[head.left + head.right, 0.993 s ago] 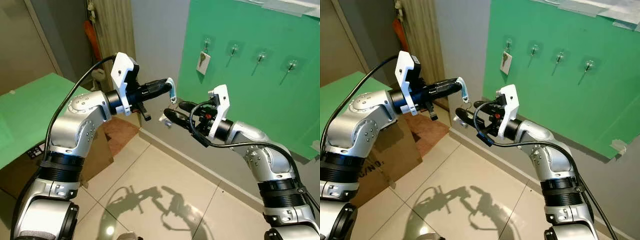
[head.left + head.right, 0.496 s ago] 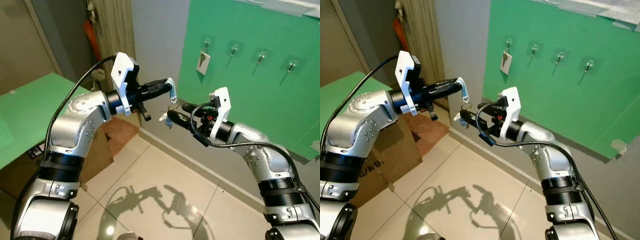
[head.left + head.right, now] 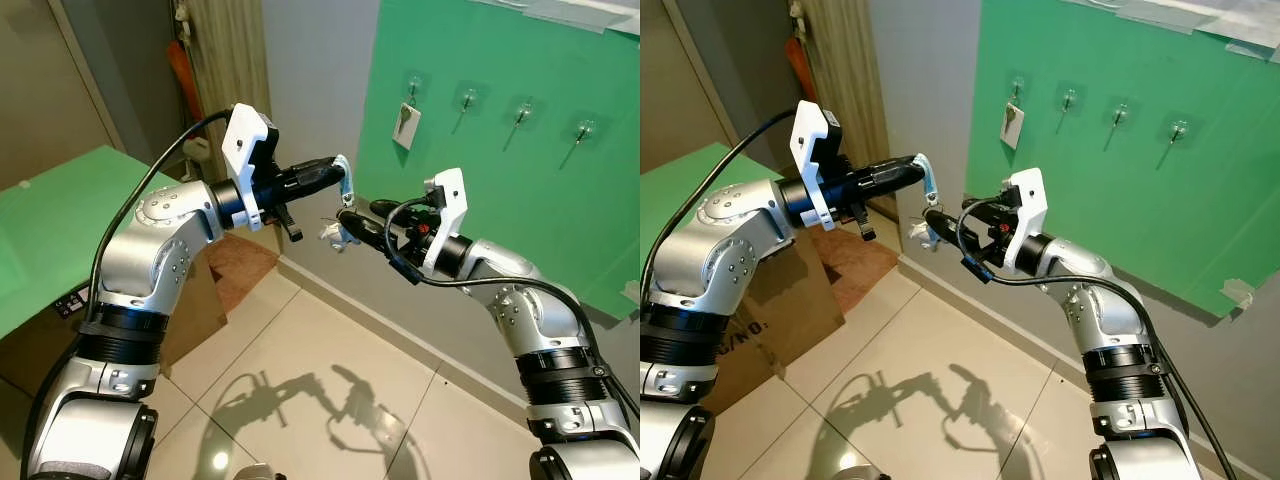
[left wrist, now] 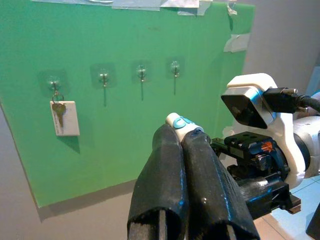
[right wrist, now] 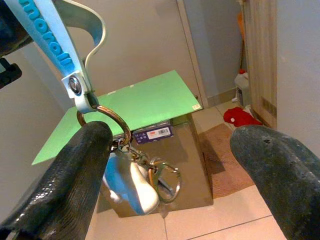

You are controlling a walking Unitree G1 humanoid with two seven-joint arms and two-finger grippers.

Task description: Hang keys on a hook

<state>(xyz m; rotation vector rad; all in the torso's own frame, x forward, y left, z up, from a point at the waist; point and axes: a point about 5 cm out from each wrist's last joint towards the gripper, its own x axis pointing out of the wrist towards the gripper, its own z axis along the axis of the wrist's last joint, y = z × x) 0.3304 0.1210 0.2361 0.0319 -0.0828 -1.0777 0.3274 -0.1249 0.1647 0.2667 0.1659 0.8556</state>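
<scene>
Left gripper (image 3: 340, 170) pinches the keys (image 5: 135, 175) mid-handover; right gripper (image 3: 352, 222), fingers spread wide, must next close on the ring.

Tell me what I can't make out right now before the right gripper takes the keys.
- Left gripper: its shut fingers cover only the pinched part of the blue carabiner.
- Keys: partly behind a right gripper finger; their number can't be counted.
- Right gripper: contact with the key ring is too small to judge in the head views.
</scene>
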